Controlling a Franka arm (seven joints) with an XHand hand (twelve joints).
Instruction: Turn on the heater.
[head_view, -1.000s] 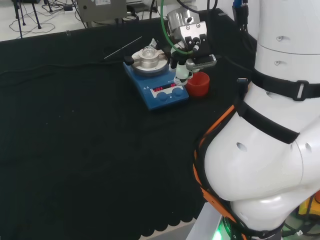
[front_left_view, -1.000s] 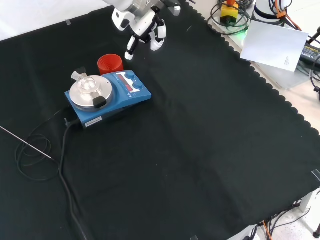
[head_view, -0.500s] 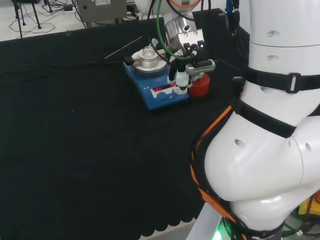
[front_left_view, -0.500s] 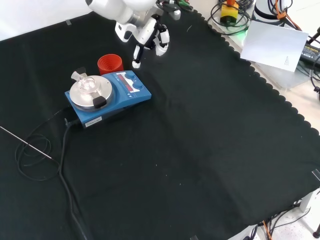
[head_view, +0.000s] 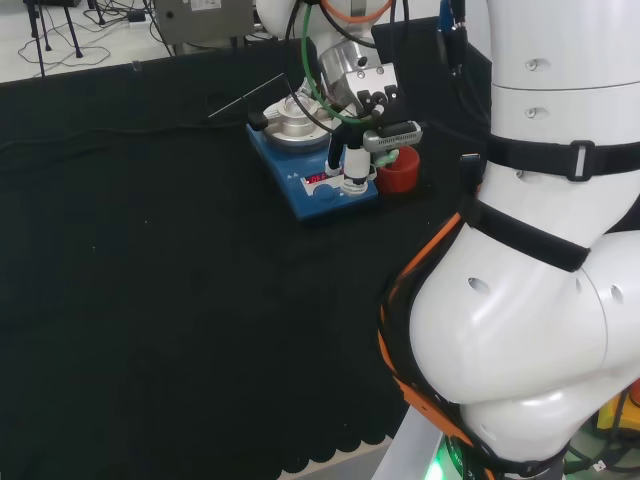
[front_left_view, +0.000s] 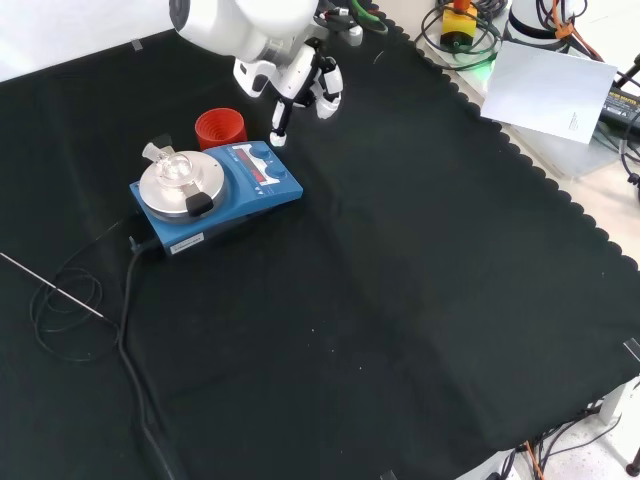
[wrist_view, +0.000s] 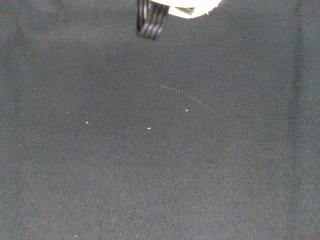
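The heater (head_view: 315, 178) is a blue hotplate with a round silver top, a small glass piece on it, a lit red display and two knobs. It also appears in the front view (front_left_view: 225, 190). My hand (head_view: 362, 95) hangs over the heater's right end in the head view. One straight finger (head_view: 355, 165) points down at the panel by the right knob, and the other fingers are bent back. In the front view the hand (front_left_view: 302, 78) is above the heater's far corner, its fingertip (front_left_view: 279, 136) just off the panel edge. Whether it touches, I cannot tell.
A red ribbed stand (head_view: 398, 172) (front_left_view: 220, 127) sits right beside the heater, under the hand. The heater's black cable (front_left_view: 125, 300) and a thin metal rod (front_left_view: 50, 285) lie on the cloth beyond it. The arm's white links (head_view: 540, 250) stand at the head view's right.
The hand has come down and across from beside the red stand to the heater's front panel. The pointing finger now ends at the knob side. The heater and stand stay put.
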